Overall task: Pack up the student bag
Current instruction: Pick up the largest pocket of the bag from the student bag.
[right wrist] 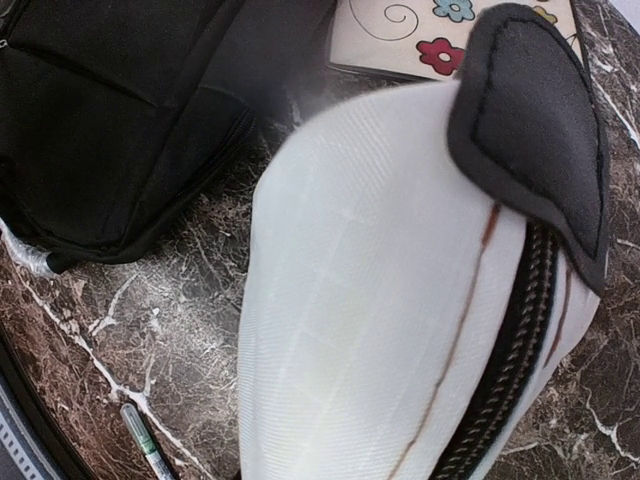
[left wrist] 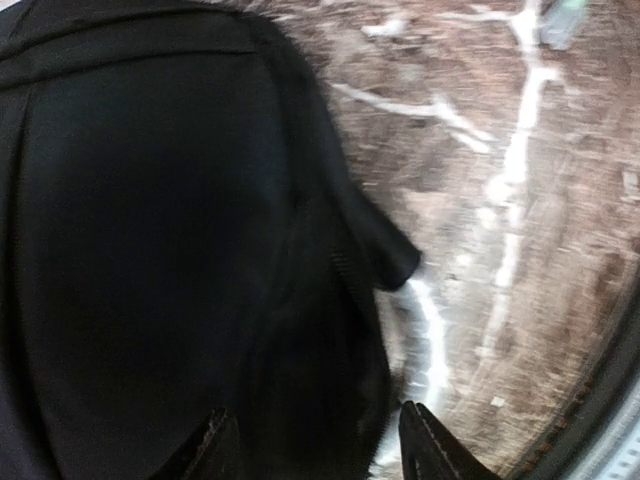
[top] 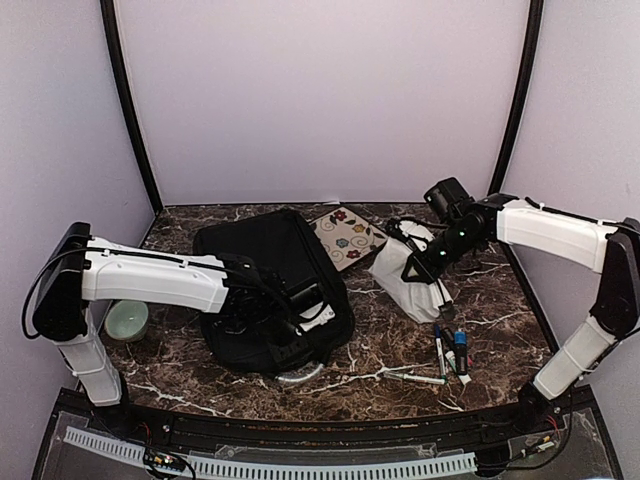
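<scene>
Black student bag point(top: 270, 280) lies on desk point(top: 500, 300) beneath left end effector point(left wrist: 320, 445), jaws spread. Right end effector point(top: 432, 262) pinches white pencil pouch point(right wrist: 380, 300), bag to its left. Pens point(top: 448, 350), notebook point(top: 347, 236) nearby, unpacked; packing prob. barely begun.

Pretty bare little booth: a plain pale lilac back wall point(top: 320, 90) fills the top of the frame, with a curved black pole point(top: 130, 110) at upper left and a second pole point(top: 520, 90) at upper right. The dark brown marble table point(top: 375, 335) has white veins, the light's soft and even, and a perforated white strip point(top: 300, 466) runs along the bottom edge.
</scene>
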Robot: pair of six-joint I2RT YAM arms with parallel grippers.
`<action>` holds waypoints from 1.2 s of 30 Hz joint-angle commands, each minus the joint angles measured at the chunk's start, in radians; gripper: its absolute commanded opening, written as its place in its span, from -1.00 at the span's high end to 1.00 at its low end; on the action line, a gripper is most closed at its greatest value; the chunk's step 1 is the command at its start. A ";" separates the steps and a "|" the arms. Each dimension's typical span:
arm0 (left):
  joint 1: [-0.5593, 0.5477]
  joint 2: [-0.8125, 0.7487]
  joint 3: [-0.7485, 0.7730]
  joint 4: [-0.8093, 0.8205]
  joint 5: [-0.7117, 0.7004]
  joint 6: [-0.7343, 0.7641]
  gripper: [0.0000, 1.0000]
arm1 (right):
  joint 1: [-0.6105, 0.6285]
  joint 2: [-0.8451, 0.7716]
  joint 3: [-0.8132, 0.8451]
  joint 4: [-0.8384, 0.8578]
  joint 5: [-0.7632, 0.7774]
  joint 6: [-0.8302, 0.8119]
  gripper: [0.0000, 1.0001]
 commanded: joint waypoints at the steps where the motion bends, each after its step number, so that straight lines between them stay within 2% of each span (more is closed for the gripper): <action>1: 0.002 0.040 0.054 -0.111 -0.264 0.012 -0.15 | -0.002 -0.060 -0.004 0.047 -0.038 -0.011 0.80; 8: -0.029 0.055 0.082 -0.119 -0.297 0.038 -0.18 | -0.003 -0.089 -0.029 0.059 -0.022 -0.014 0.80; 12: -0.031 0.065 0.073 -0.121 -0.257 0.054 -0.17 | -0.004 -0.089 -0.025 0.064 -0.023 -0.014 0.80; 13: -0.031 0.072 0.069 -0.120 -0.252 0.058 -0.10 | -0.004 -0.087 -0.020 0.061 -0.023 -0.014 0.80; 17: -0.031 0.093 0.082 -0.118 -0.278 0.057 0.38 | -0.004 -0.087 0.013 0.031 -0.029 -0.031 0.81; 21: -0.026 0.063 0.115 -0.098 -0.312 0.055 0.81 | -0.004 -0.112 0.051 -0.035 -0.119 -0.097 0.81; 24: -0.004 0.003 0.117 -0.070 -0.323 0.057 1.00 | -0.003 -0.156 0.058 -0.051 -0.214 -0.148 0.81; 29: 0.066 -0.107 0.134 0.001 -0.287 0.070 1.00 | 0.009 -0.180 0.111 -0.113 -0.402 -0.215 0.88; 33: 0.134 -0.199 0.127 0.088 -0.164 0.091 1.00 | 0.053 -0.170 0.162 -0.132 -0.410 -0.241 0.88; 36: 0.191 -0.240 0.125 0.134 -0.090 0.100 1.00 | 0.132 -0.168 0.207 -0.138 -0.359 -0.275 0.88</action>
